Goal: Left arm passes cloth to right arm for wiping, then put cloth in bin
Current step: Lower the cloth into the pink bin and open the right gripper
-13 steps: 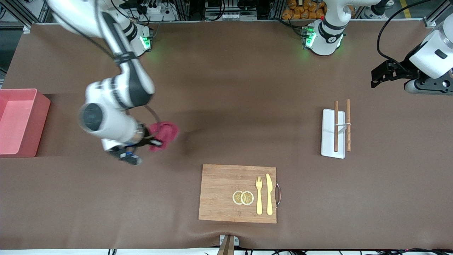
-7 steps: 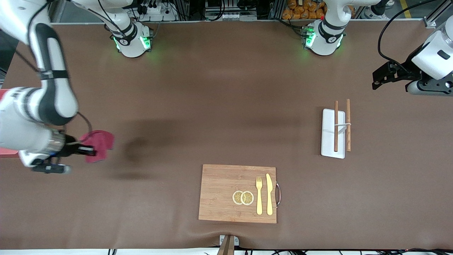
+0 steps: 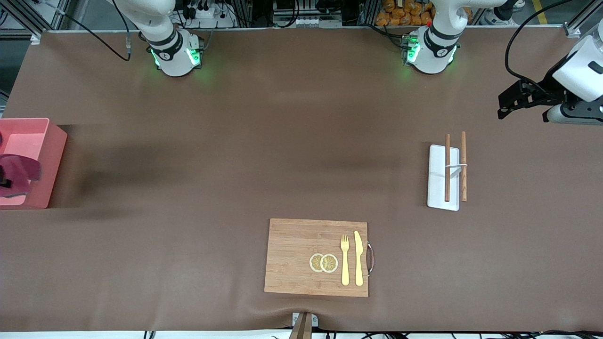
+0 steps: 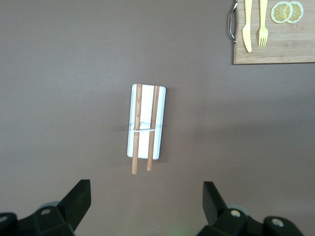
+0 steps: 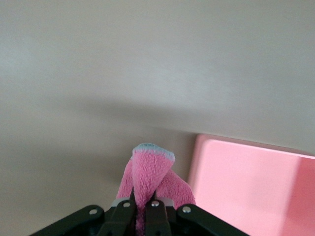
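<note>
Table (image 3: 301, 141): brown mat across the whole work area, both arm bases along the edge farthest from the front camera.

Bin (image 3: 44, 155): pink box at the right arm's end of the table, open top, partly cut off by the frame edge. It sits out of the wiped area, presumably so the drop needs only a sideways swing.

Cutting board (image 3: 292, 259): wooden, nearest the front camera, carrying two lemon slices (image 3: 323, 262), a yellow fork (image 3: 345, 260) and a yellow knife (image 3: 358, 258). White tray (image 3: 437, 188) with two wooden sticks (image 3: 446, 167) lies toward the left arm's end; not part of this task.

Left end effector (image 4: 146, 204): parked high over the table beside the tray, fingers spread wide, nothing between them. This arm waits.

Right end effector (image 5: 143, 209): at the very edge of the front view, over the bin. Fingers pinched tight on the cloth (image 3: 19, 172).

Cloth: dark pinkish-red, bunched, gripped at one end so the free fold pokes out past the fingertips in the right wrist view. It hangs over the bin's interior and is not yet resting in it. Judgement: wiping finished, release pending; letting go over the middle rather than the wall should avoid a snag on the rim.
</note>
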